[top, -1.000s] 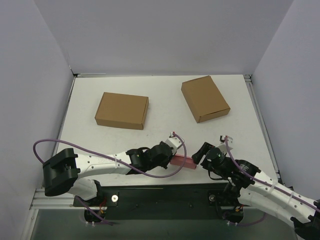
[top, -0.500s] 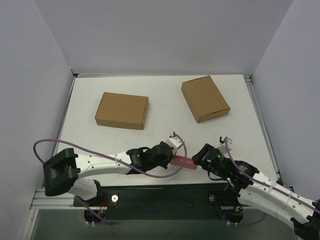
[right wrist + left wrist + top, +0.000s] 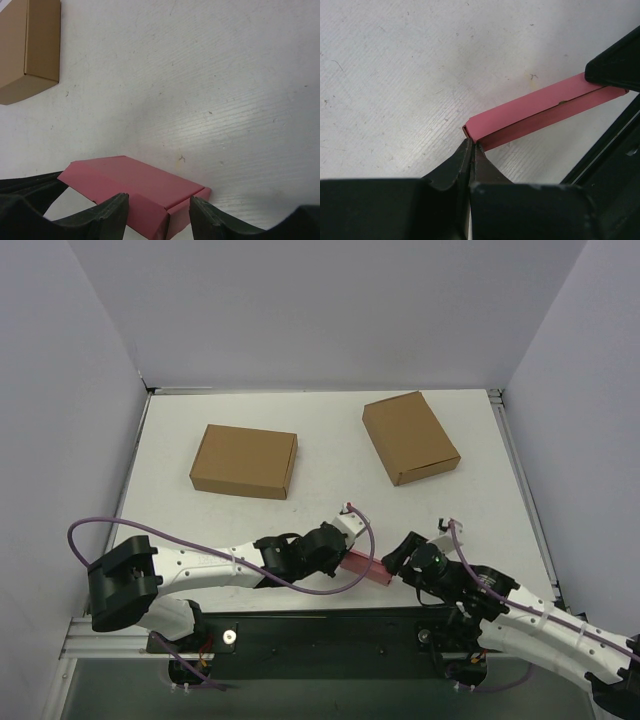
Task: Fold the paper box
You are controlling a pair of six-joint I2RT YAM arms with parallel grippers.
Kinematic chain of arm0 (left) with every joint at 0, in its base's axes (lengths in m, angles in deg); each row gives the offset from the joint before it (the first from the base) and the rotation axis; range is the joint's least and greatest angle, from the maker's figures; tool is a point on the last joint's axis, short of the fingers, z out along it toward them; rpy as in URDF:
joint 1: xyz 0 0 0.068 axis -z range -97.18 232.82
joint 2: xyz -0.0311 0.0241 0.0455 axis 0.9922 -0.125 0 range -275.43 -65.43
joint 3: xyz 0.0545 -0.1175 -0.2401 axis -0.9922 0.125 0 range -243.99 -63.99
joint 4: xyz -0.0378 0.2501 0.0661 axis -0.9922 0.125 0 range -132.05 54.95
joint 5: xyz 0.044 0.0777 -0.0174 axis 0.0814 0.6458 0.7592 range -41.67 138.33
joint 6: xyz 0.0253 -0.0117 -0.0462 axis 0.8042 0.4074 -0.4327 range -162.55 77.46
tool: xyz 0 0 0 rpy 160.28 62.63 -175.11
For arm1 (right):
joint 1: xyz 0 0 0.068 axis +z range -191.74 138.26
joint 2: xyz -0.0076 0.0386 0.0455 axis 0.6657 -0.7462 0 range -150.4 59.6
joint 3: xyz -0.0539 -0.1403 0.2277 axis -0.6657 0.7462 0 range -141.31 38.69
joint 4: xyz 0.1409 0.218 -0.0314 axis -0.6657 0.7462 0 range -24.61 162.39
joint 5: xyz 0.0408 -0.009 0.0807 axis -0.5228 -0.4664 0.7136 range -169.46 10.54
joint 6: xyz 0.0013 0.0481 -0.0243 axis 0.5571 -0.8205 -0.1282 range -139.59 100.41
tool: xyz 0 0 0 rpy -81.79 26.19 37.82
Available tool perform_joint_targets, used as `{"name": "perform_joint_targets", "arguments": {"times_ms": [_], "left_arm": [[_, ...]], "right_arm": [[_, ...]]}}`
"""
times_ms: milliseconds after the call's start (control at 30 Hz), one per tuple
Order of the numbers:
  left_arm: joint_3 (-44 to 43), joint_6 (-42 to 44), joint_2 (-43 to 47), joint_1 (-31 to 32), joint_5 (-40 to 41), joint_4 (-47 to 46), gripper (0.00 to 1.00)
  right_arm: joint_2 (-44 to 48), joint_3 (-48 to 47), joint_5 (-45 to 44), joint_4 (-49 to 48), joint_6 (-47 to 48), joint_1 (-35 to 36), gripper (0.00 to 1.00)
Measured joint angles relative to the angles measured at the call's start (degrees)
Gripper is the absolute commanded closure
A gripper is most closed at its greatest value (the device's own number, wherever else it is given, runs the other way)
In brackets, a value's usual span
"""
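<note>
Pink paper box (image 3: pixel 364 566), both ends covered
Left gripper (image 3: pixel 471 146) pinched shut at its corner; right gripper (image 3: pixel 158 204) straddles the other end, can't tell if it's squeezing.

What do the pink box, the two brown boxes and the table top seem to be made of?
Pink box: thin card, matte, by its sharp creases and thin edges.
Brown boxes: probably cardboard, plain kraft colour, matte.
Table top: white, hard, faintly ribbed and scratched; perhaps plastic or painted board.
</note>
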Motion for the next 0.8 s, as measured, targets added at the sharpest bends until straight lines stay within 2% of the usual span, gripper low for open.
{"name": "perform_joint_targets", "arguments": {"times_ms": [300, 800], "left_arm": [[0.0, 0.0, 0.0, 0.0, 0.0, 0.0, 1.0], [-0.4, 0.0, -0.3, 0.0, 0.0, 0.4, 1.0]], "right_arm": [[3.5, -0.1, -0.1, 1.9, -0.7, 0.3, 0.44], [5.0, -0.1, -0.4, 3.6, -2.5, 2.7, 0.45]]}}
